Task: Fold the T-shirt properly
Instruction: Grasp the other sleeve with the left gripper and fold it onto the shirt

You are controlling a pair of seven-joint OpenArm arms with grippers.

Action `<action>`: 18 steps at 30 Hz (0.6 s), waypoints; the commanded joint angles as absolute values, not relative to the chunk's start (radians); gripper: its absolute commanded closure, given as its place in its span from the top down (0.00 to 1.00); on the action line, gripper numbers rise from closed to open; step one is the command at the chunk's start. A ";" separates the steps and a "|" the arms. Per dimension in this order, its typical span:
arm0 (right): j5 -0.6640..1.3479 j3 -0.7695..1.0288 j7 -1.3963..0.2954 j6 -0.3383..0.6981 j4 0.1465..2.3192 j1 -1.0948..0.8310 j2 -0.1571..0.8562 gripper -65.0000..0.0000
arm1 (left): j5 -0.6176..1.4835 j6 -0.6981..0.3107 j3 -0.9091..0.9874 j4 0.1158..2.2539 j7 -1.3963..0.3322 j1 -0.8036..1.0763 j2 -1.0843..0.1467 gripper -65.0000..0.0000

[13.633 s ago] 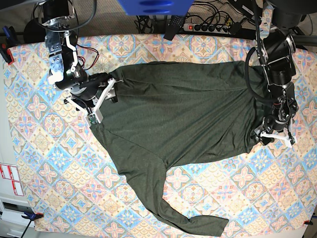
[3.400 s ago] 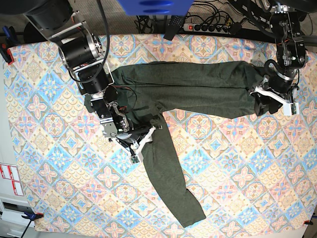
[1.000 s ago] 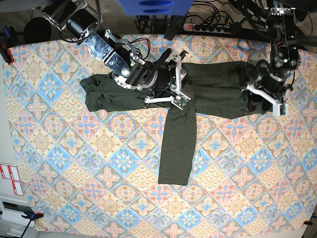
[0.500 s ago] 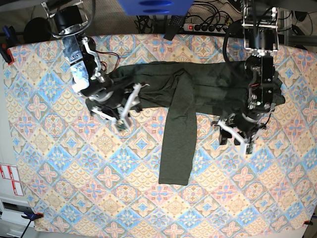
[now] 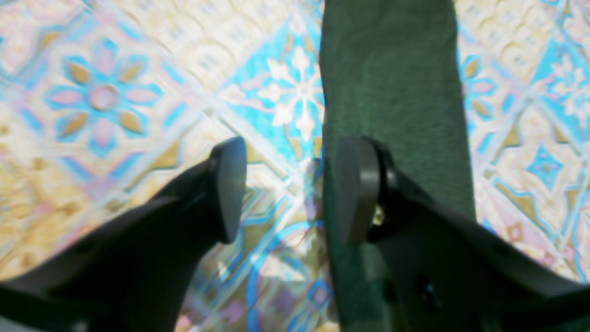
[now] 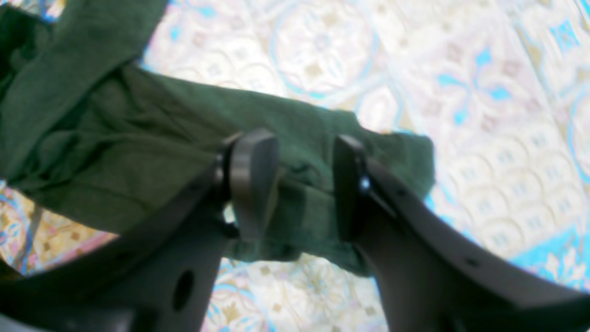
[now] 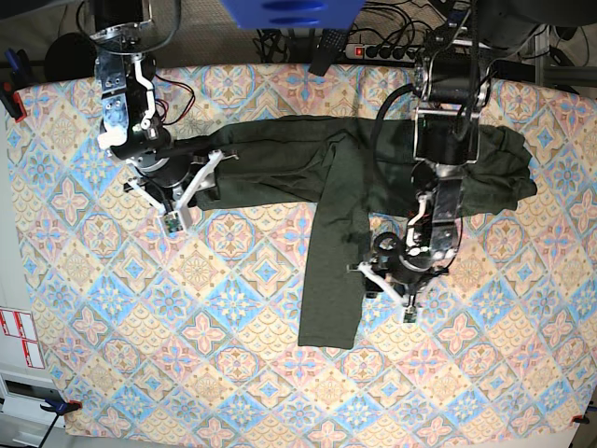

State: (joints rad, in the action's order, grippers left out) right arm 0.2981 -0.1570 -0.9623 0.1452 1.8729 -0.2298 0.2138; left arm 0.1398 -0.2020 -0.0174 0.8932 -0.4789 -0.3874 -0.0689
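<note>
The dark olive T-shirt (image 7: 280,159) lies as a folded horizontal band across the far half of the table. One long sleeve (image 7: 334,271) runs from it toward the front edge. My left gripper (image 7: 384,289) is open at the sleeve's right edge. In the left wrist view (image 5: 290,189) one finger is over the sleeve (image 5: 392,92) and the other over the cloth. My right gripper (image 7: 194,191) is open over the band's left end. In the right wrist view (image 6: 302,184) its fingers straddle the bunched shirt fabric (image 6: 115,152) without pinching it.
A patterned tablecloth (image 7: 140,317) covers the whole table. A power strip (image 7: 392,51) and cables lie at the front left corner. A blue object (image 7: 289,14) hangs at the top. Red-and-white labels (image 7: 19,336) sit at the left edge.
My left arm has swung from the shirt's right part to the hanging sleeve's right edge. My right gripper has stayed at the band's left end. The shirt's right end now lies uncovered.
</note>
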 commanded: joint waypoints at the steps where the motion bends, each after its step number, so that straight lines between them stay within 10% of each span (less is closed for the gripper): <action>1: 0.308 -0.147 -0.944 0.147 1.899 -0.225 0.219 0.36 | 0.136 -0.206 -0.018 0.866 -0.433 -0.443 -0.054 0.48; 18: 0.311 -0.097 -0.944 0.147 1.899 -0.254 0.219 0.35 | 0.108 -0.209 -0.019 0.526 -0.248 -0.561 0.008 0.47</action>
State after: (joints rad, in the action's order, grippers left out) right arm 0.3000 -0.1005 -0.9619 0.1455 1.8790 -0.2634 0.2134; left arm 0.1051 -0.2028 -0.0174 0.5117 -0.2691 -0.5331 0.0006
